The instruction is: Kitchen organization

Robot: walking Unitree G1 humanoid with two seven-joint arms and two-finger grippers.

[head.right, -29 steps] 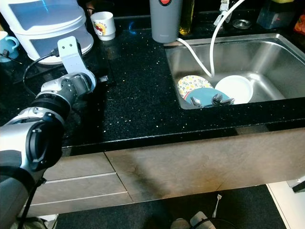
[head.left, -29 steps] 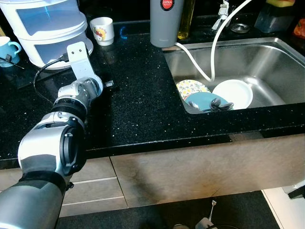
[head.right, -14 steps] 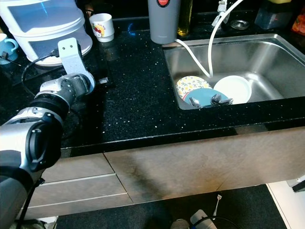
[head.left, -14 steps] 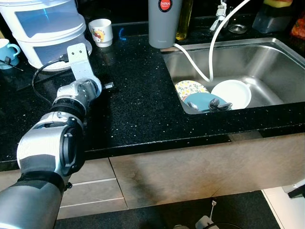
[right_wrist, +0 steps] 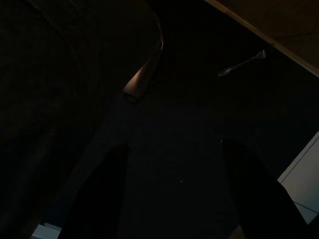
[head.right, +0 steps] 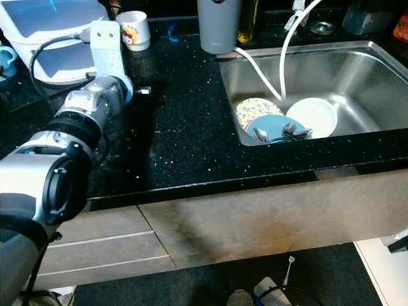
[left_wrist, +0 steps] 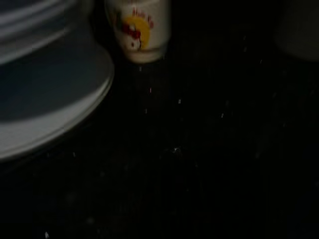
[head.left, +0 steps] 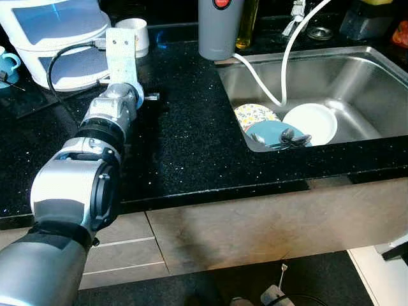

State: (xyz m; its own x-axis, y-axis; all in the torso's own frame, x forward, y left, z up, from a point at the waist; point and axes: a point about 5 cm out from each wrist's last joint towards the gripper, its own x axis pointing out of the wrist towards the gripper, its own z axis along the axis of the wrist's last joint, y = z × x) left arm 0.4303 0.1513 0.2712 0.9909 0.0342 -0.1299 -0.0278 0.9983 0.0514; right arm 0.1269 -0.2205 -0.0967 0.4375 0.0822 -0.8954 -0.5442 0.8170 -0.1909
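- Since a second ago, left arm (head.left: 105,131) extended farther over the black counter (head.left: 185,140) toward the white cartoon mug (left_wrist: 138,27); finger state: cannot tell.
- Mug stands at the counter's back, just beside the white tiered container (head.left: 54,38).
- Right gripper (right_wrist: 174,184) hangs over dark floor, fingers apart; fork (right_wrist: 241,63) lies there.
- Sink (head.left: 363,83) holds plates.

The left arm (head.left: 76,191) is showing a silver shell with black ringed joints, narrowing into a ribbed wrist. A white perforated bracket (head.left: 121,54) is topping it, with a black cable (head.left: 60,60) looping off. The right pincer's fingers (right_wrist: 99,194) are appearing as dark shapes, probably black.
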